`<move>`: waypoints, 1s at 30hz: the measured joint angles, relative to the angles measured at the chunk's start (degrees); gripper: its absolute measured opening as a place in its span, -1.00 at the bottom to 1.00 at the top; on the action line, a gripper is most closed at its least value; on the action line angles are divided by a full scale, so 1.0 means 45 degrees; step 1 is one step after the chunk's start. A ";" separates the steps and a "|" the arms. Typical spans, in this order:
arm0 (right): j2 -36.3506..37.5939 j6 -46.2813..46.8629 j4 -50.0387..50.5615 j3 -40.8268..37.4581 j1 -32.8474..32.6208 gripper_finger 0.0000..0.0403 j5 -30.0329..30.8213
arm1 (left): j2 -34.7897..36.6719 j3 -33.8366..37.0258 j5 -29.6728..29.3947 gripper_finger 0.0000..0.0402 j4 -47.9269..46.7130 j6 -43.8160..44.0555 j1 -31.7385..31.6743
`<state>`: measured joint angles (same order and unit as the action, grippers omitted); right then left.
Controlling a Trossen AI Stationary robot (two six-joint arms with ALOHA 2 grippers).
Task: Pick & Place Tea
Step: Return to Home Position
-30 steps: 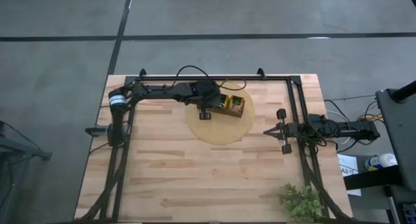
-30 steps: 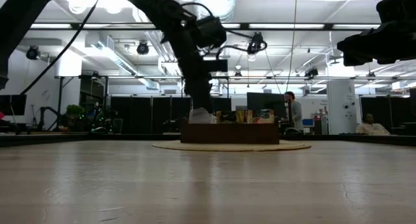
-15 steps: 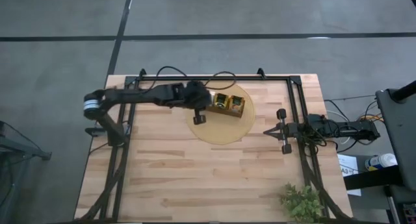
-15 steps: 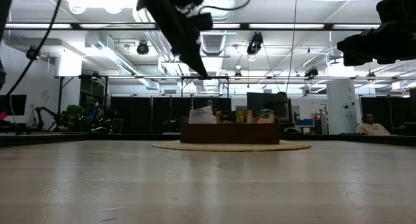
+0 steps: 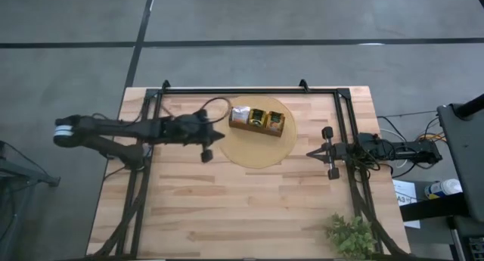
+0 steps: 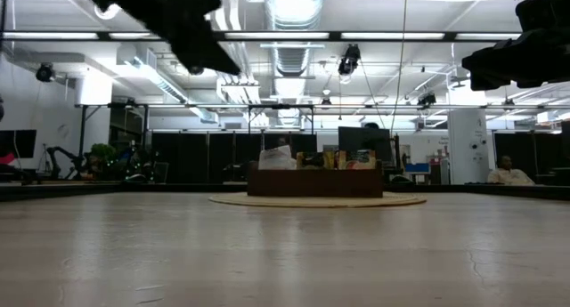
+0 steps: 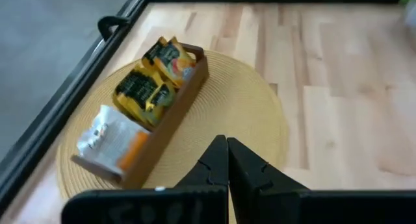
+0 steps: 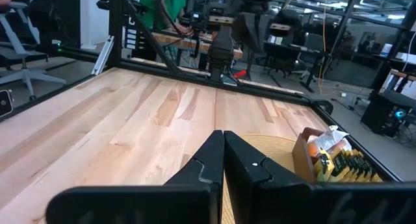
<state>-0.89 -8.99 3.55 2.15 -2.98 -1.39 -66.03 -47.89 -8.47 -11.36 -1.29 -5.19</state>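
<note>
Wooden tray (image 7: 166, 128) holds tea (image 7: 138, 93); left jaws and right jaws, pressed together, flank the mat (image 5: 257, 152).

Left arm (image 5: 125, 128) dark, slim, white band at joint, black cable; left gripper (image 7: 227, 143) black, wedge-tipped

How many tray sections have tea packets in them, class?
3. In the tray, white packets fill the left section, yellow-and-dark packets the middle, orange-yellow packets the right. Any packets tucked behind others may be hidden.
</note>
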 joint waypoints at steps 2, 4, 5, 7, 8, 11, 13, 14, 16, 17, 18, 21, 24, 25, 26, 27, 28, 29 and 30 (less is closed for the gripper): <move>0.0000 0.0000 0.0001 -0.0005 0.0004 -0.96 0.0000 | 0.0945 0.0942 -0.0013 -1.00 0.0410 0.0377 0.0161; 0.0000 0.0000 0.0001 -0.0002 0.0004 -0.96 0.0000 | 0.1870 0.1821 -0.0034 -1.00 0.0934 0.0592 0.0324; 0.0000 0.0000 -0.0003 0.0000 0.0004 -0.96 0.0000 | 0.2302 0.2248 -0.0034 -1.00 0.1180 0.0638 0.0407; 0.0000 0.0000 0.0001 -0.0005 0.0002 -0.96 0.0000 | 0.3119 0.3101 -0.0014 -1.00 0.1713 0.0644 0.0545; 0.0000 0.0000 0.0001 -0.0001 0.0002 -0.96 0.0000 | 0.3481 0.3512 -0.0014 -1.00 0.1951 0.0670 0.0594; 0.0000 0.0000 -0.0001 -0.0005 0.0004 -0.96 0.0000 | 0.4458 0.4652 -0.0029 -1.00 0.2552 0.0707 0.0662; 0.0000 0.0000 -0.0002 -0.0003 0.0004 -0.96 0.0000 | 0.5030 0.5249 -0.0029 -1.00 0.2607 0.0697 0.0669; 0.0000 0.0000 0.0000 -0.0005 0.0004 -0.96 0.0000 | 0.5285 0.5474 -0.0029 -1.00 0.2607 0.0694 0.0669; 0.0000 0.0000 0.0001 -0.0005 0.0004 -0.96 0.0000 | 0.5771 0.5826 -0.0029 -1.00 0.2568 0.0697 0.0669; 0.0000 0.0000 -0.0004 -0.0003 0.0004 -0.96 0.0000 | 0.6019 0.5979 -0.0029 -1.00 0.2671 0.0719 0.0669; 0.0000 0.0000 0.0000 -0.0003 0.0002 -0.96 0.0000 | 0.6262 0.6130 -0.0029 -1.00 0.2869 0.0738 0.0669; 0.0000 0.0000 0.0001 -0.0005 0.0001 -0.96 0.0000 | 0.6959 0.6566 -0.0029 -1.00 0.3059 0.0735 0.0667; 0.0000 0.0000 -0.0004 -0.0004 0.0004 -0.96 0.0000 | 0.7661 0.6994 -0.0029 -1.00 0.3115 0.0735 0.0664; 0.0000 0.0000 -0.0004 -0.0005 0.0004 -0.96 0.0000 | 0.7916 0.7144 -0.0029 -1.00 0.3160 0.0735 0.0664; 0.0000 0.0000 0.0001 -0.0002 0.0004 -0.96 0.0000 | 0.8165 0.7301 -0.0029 -1.00 0.3178 0.0735 0.0664; 0.0000 0.0000 -0.0002 -0.0002 0.0002 -0.96 0.0000 | 0.8412 0.7472 -0.0029 -1.00 0.3171 0.0735 0.0664; 0.0000 0.0000 -0.0001 -0.0001 0.0002 -0.96 0.0000 | 0.8621 0.7627 -0.0030 -1.00 0.3175 0.0735 0.0664; 0.0000 0.0000 -0.0003 -0.0001 -0.0001 -0.96 0.0000 | 0.8827 0.7772 -0.0032 -1.00 0.3194 0.0732 0.0664; 0.0000 0.0000 -0.0004 -0.0004 0.0002 -0.96 0.0000 | 0.9065 0.7921 -0.0029 -1.00 0.3195 0.0731 0.0664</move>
<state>-0.89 -8.99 3.53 2.13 -2.97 -1.39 -25.24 -12.24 -8.60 3.02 2.00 -2.20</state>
